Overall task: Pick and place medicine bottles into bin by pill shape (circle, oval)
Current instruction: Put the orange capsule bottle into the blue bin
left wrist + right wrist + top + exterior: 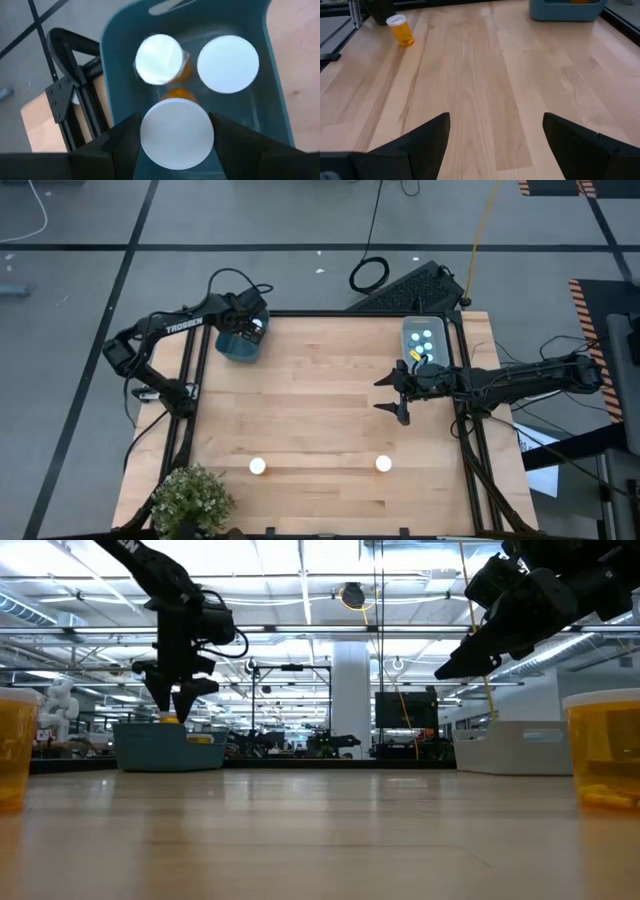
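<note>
My left gripper hangs over the teal bin at the table's far left, shut on an orange medicine bottle with a white cap. Two more capped bottles stand upright on the bin's floor. My right gripper hovers open above the table's right half, near the white bin, which holds several bottles. Two bottles stand on the table toward its near edge. My left gripper pinches the bottle between its two fingers, one on each side of its top end at the white cap. The fingers come from above and point down. The bottle stays upright, its orange lower end inside the teal bin, below the rim.
A potted plant sits at the near left corner. Bare wood lies between the two bins and the two standing bottles. In the right wrist view one orange bottle stands far off, with the teal bin beyond.
</note>
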Controlling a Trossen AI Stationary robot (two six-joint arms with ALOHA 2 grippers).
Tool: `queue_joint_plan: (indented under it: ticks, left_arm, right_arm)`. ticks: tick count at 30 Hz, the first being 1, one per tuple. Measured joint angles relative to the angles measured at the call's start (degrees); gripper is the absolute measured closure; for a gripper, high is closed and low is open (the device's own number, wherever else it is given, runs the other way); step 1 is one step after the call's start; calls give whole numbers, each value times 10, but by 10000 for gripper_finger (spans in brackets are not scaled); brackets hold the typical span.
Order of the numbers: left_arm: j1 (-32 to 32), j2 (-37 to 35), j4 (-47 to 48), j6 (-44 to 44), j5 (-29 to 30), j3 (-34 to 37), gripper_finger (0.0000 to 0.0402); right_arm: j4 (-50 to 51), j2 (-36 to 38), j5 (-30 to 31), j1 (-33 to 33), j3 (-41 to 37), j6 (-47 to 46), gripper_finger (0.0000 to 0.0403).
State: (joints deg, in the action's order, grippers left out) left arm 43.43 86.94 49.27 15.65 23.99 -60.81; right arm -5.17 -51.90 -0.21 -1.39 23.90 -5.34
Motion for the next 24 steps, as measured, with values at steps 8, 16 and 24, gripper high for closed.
queue_joint_plan:
  ticks: [8, 16, 24]
  left_arm:
    - [2, 0, -17, -6, 14, 7, 174]
    - [2, 2, -26, 0, 9, 7, 174]
    - [2, 2, -32, 10, -4, 36, 174]
  right_arm:
    - [-2, 0, 1, 0, 0, 4, 90]
    - [-2, 0, 1, 0, 0, 3, 90]
    - [-2, 0, 1, 0, 0, 2, 90]
